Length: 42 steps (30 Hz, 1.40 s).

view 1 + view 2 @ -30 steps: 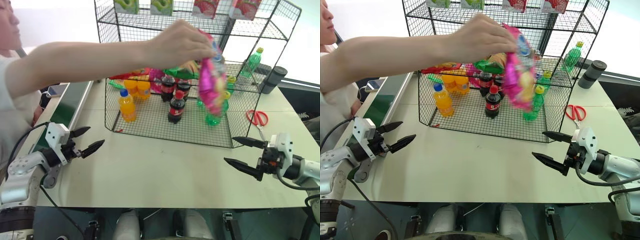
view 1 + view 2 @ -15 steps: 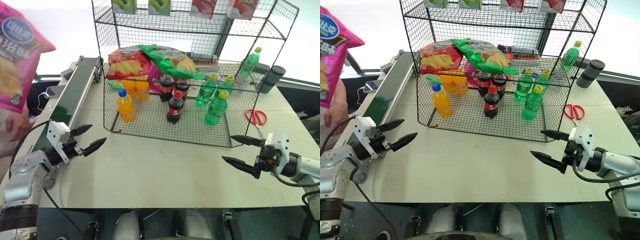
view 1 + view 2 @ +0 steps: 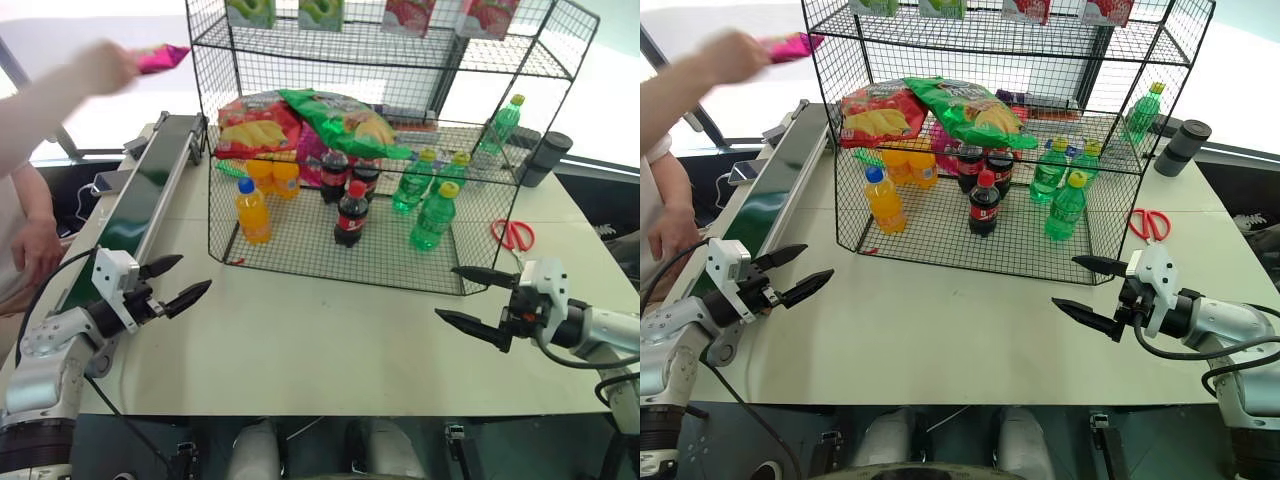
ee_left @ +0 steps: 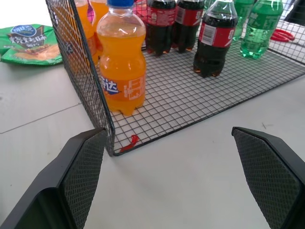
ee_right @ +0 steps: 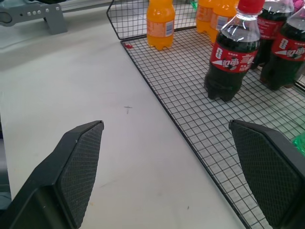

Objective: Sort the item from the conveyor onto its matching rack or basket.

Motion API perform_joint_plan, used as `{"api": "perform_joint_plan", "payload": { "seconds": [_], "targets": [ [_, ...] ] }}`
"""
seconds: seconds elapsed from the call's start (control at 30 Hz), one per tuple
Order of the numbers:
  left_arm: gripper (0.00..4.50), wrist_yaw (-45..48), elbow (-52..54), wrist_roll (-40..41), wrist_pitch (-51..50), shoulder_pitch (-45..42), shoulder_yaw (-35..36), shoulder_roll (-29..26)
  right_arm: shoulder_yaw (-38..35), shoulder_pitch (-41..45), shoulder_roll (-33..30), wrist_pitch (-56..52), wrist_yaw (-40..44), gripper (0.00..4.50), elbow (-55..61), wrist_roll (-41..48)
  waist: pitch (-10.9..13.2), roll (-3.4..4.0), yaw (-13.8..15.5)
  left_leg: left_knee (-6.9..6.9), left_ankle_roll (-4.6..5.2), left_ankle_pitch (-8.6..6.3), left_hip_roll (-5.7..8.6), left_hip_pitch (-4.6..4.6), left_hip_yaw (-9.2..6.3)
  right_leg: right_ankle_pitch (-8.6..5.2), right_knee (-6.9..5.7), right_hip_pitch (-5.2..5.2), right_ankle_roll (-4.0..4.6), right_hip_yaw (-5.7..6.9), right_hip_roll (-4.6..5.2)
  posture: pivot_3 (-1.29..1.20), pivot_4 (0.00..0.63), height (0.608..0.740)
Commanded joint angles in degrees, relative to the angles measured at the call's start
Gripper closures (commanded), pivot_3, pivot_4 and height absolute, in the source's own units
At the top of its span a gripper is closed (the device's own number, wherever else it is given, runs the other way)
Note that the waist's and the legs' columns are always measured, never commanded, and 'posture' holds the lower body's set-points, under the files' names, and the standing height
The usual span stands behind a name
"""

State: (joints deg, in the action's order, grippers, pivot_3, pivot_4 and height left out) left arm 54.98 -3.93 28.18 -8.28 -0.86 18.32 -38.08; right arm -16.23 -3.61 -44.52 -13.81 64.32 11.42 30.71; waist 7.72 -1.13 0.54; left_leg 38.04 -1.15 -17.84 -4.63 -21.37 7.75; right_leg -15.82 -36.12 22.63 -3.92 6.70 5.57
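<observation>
Over the pale table (image 3: pixel 330 330), the head views show the wire rack (image 3: pixel 400 60) at the far side and the green conveyor (image 3: pixel 140 215) along its left edge. A person's hand (image 3: pixel 105 65) holds the pink bag (image 3: pixel 162 57) above the conveyor's far end. Both wrist views show the left gripper (image 3: pixel 180 282) and right gripper (image 3: pixel 468 298) spread wide, grasping nothing, facing 3 cola bottles (image 5: pixel 231 57).

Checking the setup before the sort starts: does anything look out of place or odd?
Yes. The pink chip bag is not on the conveyor; a person's hand holds it in the air above the belt's far end. A pair of red scissors lies loose on the table beside the rack.
</observation>
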Motion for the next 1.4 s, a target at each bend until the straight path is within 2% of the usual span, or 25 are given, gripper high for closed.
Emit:
{"api": "perform_joint_plan", "payload": {
  "seconds": [0.03, 0.37, 0.73, 0.97, 1.2, 1.4],
  "targets": [
    [0.00, 0.27, 2.24, -0.74, 4.16, 0.99, 2.70, -0.99, 0.61, 2.57, 0.94, -1.48, -1.13, 0.11, 2.80, 2.36, 0.00, 0.00, -0.12, 0.00, 0.00, 0.00, -0.01, 0.00, 0.00, 0.00, 0.00, 0.01, 0.00, 0.00, 0.00, 0.00, 0.150, 0.726],
    [0.00, -6.13, 2.77, -10.34, 22.27, 9.70, 10.47, -2.15, 10.74, 10.23, 7.92, -6.90, -3.04, 0.11, 6.12, 5.24, 0.01, 0.02, -0.87, -0.01, 0.00, 0.00, -0.14, -0.02, 0.00, 0.00, -0.01, 0.06, 0.02, 0.01, 0.03, 0.00, 0.150, 0.726],
    [0.00, -15.45, -1.60, -23.89, 38.45, 22.06, 20.11, -5.77, 20.37, 20.17, 14.61, -5.02, 3.42, 0.04, -3.69, 2.56, -0.03, -0.04, -1.49, -0.03, 0.05, -0.03, -0.17, -0.03, 0.00, 0.01, -0.04, 0.14, 0.05, 0.04, 0.07, 0.00, 0.150, 0.726],
    [0.00, -20.62, -6.46, -33.21, 50.62, 29.04, 23.25, -9.03, 21.45, 20.81, 15.90, 0.49, 4.77, 0.04, -6.43, -0.78, 0.00, 0.00, -1.30, -0.04, 0.06, -0.04, -0.17, -0.08, 0.09, 0.01, -0.03, 0.45, 0.05, 0.06, 0.11, 0.00, 0.150, 0.726],
    [0.00, -27.86, -12.24, -39.98, 57.41, 31.46, 24.38, -10.99, 22.35, 21.10, 17.27, 1.67, 5.37, 0.04, -6.53, -1.19, 0.00, 0.01, -1.46, -0.06, 0.06, -0.05, -0.19, -0.08, 0.11, 0.01, -0.05, 0.50, 0.05, 0.06, 0.12, 0.00, 0.150, 0.726],
    [0.00, -37.49, -18.54, -49.88, 61.30, 32.13, 23.78, -14.38, 22.47, 19.43, 16.25, 2.59, 6.36, 0.04, -5.64, -1.70, -0.01, -0.01, -1.47, -0.08, 0.07, -0.05, -0.20, -0.08, 0.13, 0.01, -0.05, 0.52, 0.05, 0.07, 0.12, 0.00, 0.150, 0.726]
  ]
}}
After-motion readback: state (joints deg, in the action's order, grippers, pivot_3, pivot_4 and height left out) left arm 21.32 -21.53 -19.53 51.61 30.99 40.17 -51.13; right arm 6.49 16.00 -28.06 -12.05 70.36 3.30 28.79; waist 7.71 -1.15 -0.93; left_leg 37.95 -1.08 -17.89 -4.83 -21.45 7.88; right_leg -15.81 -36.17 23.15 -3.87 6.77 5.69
